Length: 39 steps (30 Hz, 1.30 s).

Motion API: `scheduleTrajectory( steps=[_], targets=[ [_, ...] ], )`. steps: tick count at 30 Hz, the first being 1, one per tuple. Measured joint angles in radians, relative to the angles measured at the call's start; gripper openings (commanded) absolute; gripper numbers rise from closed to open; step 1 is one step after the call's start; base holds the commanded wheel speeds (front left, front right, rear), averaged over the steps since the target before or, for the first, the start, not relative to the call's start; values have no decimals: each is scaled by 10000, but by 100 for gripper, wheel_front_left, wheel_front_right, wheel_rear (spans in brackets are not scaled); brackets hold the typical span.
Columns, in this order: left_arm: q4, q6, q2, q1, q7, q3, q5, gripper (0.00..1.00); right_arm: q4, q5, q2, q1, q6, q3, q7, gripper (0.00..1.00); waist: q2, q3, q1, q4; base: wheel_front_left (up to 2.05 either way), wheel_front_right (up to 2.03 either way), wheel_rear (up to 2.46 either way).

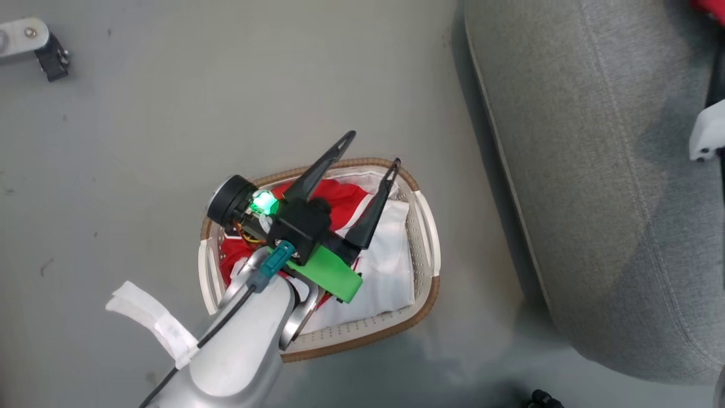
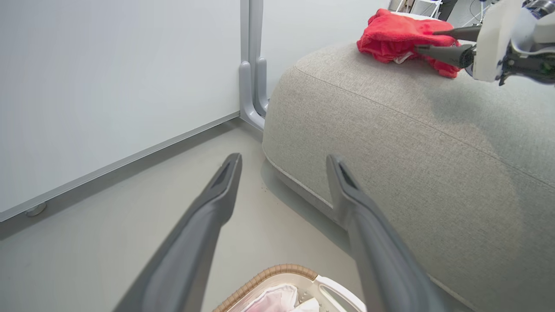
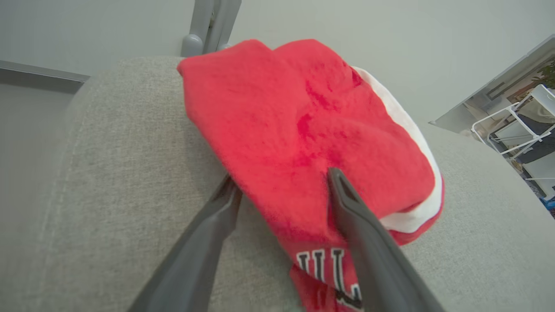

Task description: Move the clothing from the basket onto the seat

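grey floor [image 1: 170,113] is spreading around the basket [image 1: 362,331], beside the seat [image 1: 595,170] edge. left tool [image 1: 374,147] is hovering wide open, empty; right tool [image 3: 282,177] is gaping at the clothing [image 3: 282,108].

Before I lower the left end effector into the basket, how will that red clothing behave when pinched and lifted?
Likely floppy: the red clothing lies crumpled in the basket, so it should sag and drape. Probably light, since it looks like thin fabric. It may drag along the white sheet bunched against it.
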<state>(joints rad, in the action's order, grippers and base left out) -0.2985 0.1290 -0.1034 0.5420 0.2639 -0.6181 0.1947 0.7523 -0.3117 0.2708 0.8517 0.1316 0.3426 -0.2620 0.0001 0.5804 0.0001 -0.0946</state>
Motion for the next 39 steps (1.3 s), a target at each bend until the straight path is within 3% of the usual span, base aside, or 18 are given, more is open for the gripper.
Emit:
scheduleTrajectory(
  steps=[15,26,33,39],
  targets=[
    [324,-249,174,-1150,0,2337,403,100,-1269,1620,-84,-1377,0,-1965,0,100,0,-2049,-1,76,0,0,0],
    [443,-445,355,-2905,0,4539,552,100,-2458,3032,-1453,-2557,-2,-2878,-13,100,0,-3706,-1,857,0,0,0],
    [481,-412,483,-3821,0,5216,502,100,-2961,3386,-2059,-3663,-2,-3172,-15,100,-1,-4374,-1,1400,0,0,0],
    [499,-408,516,-4640,0,5597,525,100,-3302,4057,-2207,-5017,-2,-3467,-13,100,-1,-4835,-1,1651,0,0,0]
  ],
)
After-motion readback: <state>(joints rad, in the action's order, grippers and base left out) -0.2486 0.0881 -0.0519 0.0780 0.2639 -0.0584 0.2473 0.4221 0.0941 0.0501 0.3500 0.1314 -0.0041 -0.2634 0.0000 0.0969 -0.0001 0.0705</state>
